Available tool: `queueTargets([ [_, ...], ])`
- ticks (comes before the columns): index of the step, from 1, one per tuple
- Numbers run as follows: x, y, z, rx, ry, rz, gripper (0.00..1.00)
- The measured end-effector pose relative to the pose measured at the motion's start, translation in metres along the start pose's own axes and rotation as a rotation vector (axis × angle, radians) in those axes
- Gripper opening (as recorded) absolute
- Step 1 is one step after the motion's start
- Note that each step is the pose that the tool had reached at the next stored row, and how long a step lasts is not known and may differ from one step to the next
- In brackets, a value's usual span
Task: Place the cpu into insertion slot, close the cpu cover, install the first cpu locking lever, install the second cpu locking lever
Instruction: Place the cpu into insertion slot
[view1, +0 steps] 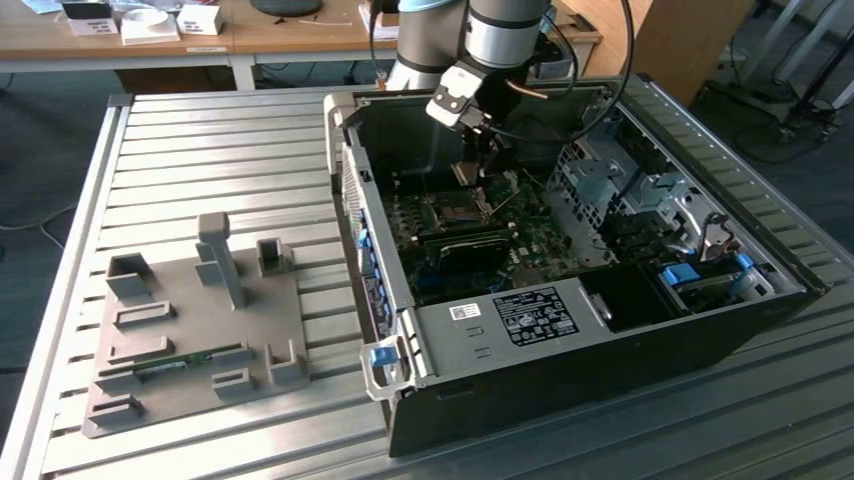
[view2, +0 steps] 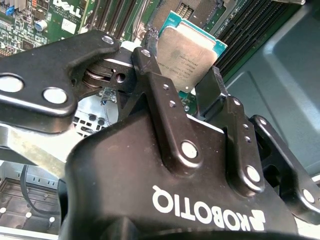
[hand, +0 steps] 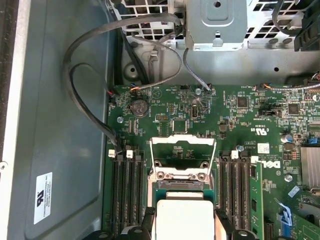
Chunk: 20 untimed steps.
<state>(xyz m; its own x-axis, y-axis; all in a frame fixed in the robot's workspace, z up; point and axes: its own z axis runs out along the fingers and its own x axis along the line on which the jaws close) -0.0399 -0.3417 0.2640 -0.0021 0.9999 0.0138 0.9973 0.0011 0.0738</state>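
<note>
Ribbed aluminium table (view1: 227, 140) carrying an open grey computer case (view1: 601, 340), with a wooden desk (view1: 267, 40) behind the case. Inside the case, the black two-finger gripper (view1: 478, 175) hangs over the green motherboard (hand: 240, 115). Its fingers (view2: 160, 95) are narrowed onto the flat square silvery-tan cpu (view2: 187, 50), pinching two opposite edges. The square, dark-centred insertion slot (view2: 192, 10) lies uncovered on the case floor just beyond the chip, and the thin silvery hinged cpu cover (hand: 182, 141) stands raised beside it. Step in hand, by judgement: the first, placing the cpu. Seating likely calls for a level chip, squared to the socket rim, and a gentle descent
</note>
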Motion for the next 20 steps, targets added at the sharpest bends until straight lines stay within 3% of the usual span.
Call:
queueTargets([
  [13,0.0,-0.0019,0.0004,-0.0001,0.0003,0.0,0.54],
  [20,-0.0001,-0.0025,0.0074,-0.0002,0.0003,0.0,0.54],
])
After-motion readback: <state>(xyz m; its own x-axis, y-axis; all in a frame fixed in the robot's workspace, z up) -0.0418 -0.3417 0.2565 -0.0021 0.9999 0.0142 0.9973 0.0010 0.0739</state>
